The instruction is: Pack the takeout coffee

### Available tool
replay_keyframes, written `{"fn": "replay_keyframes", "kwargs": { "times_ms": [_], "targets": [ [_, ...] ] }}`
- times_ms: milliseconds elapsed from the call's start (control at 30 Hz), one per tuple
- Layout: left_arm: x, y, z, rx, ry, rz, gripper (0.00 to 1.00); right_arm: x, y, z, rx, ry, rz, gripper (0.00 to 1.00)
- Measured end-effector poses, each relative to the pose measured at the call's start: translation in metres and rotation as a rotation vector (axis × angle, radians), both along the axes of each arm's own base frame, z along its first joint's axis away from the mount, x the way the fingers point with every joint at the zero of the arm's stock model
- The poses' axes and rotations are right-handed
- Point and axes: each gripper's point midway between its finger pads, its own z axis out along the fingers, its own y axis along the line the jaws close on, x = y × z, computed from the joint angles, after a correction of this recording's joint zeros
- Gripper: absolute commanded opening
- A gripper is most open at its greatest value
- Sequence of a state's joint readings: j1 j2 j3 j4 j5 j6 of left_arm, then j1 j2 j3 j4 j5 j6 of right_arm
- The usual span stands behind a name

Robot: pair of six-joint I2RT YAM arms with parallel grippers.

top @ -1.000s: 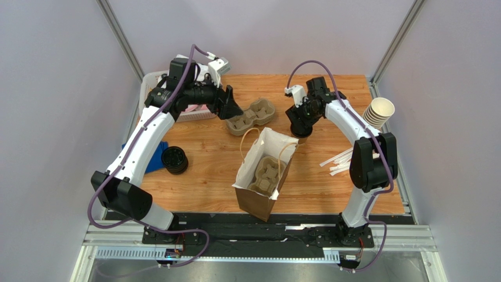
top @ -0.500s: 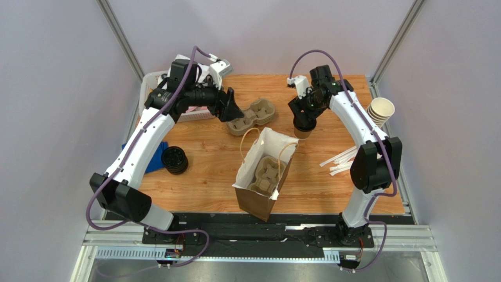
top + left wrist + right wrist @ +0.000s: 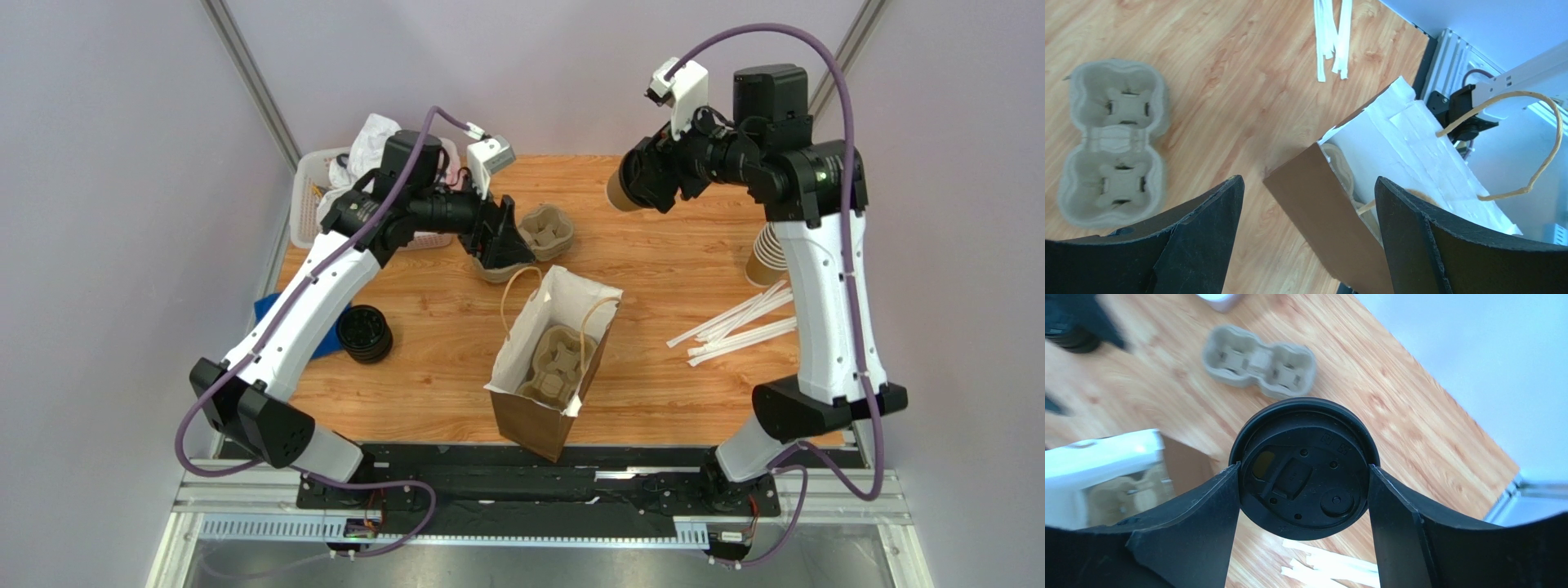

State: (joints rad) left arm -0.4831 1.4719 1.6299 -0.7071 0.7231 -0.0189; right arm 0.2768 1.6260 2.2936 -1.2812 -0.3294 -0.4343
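The coffee (image 3: 1305, 468) is clamped aloft in the right pincer (image 3: 638, 181), the bag (image 3: 536, 429) lying near-left below; the left pincer (image 3: 1308, 184) is parted.

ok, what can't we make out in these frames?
- takeout coffee: right wrist view shows only its lid; cup wall hidden beneath.
- carrier inside the bag: top view, bag walls cover its edges; right wrist view blurs it.
- cream cup stack: top view, right arm covers most.
- white bin: top view, left arm hides its contents.
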Motion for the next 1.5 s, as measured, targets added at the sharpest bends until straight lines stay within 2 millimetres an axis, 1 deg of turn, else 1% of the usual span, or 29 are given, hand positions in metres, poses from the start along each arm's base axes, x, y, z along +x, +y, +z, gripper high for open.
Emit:
{"fn": "replay_keyframes", "kwargs": {
  "times_ms": [67, 167, 267, 333, 367, 467, 700, 933, 1033, 1267, 1500],
  "targets": [
    [-0.001, -0.006, -0.004, 0.0, 0.016, -0.008, 0.85, -0.02, 0.012, 0.014, 0.024, -0.024, 0.054, 0.44],
    [0.002, -0.014, -0.016, 0.013, 0.06, -0.011, 0.85, -0.048, 0.035, 0.019, 0.038, -0.018, 0.144, 0.44],
    [0.005, -0.015, -0.027, 0.022, 0.097, 0.0, 0.86, -0.075, 0.06, 0.011, 0.034, 0.012, 0.24, 0.44],
    [0.001, -0.013, -0.034, 0.021, 0.123, 0.007, 0.86, -0.091, 0.072, 0.004, 0.023, 0.038, 0.293, 0.44],
    [0.0, -0.013, -0.037, 0.02, 0.136, 0.01, 0.86, -0.098, 0.075, -0.002, 0.013, 0.055, 0.31, 0.44],
    [-0.006, -0.013, -0.043, 0.018, 0.178, 0.012, 0.85, -0.117, 0.088, -0.009, -0.001, 0.076, 0.372, 0.44],
    [-0.008, -0.012, -0.049, 0.02, 0.191, 0.022, 0.85, -0.135, 0.103, -0.009, -0.006, 0.077, 0.442, 0.43],
    [-0.008, -0.007, -0.049, 0.02, 0.181, 0.06, 0.86, -0.145, 0.113, -0.009, -0.009, 0.074, 0.488, 0.43],
    [-0.007, -0.004, -0.047, 0.018, 0.165, 0.084, 0.86, -0.148, 0.116, -0.007, -0.013, 0.066, 0.5, 0.43],
    [-0.005, -0.002, -0.038, 0.002, 0.127, 0.109, 0.86, -0.15, 0.122, 0.004, -0.012, 0.024, 0.52, 0.43],
    [0.001, -0.001, -0.041, -0.005, 0.122, 0.126, 0.86, -0.155, 0.124, 0.002, -0.031, 0.016, 0.521, 0.42]
  ]
}}
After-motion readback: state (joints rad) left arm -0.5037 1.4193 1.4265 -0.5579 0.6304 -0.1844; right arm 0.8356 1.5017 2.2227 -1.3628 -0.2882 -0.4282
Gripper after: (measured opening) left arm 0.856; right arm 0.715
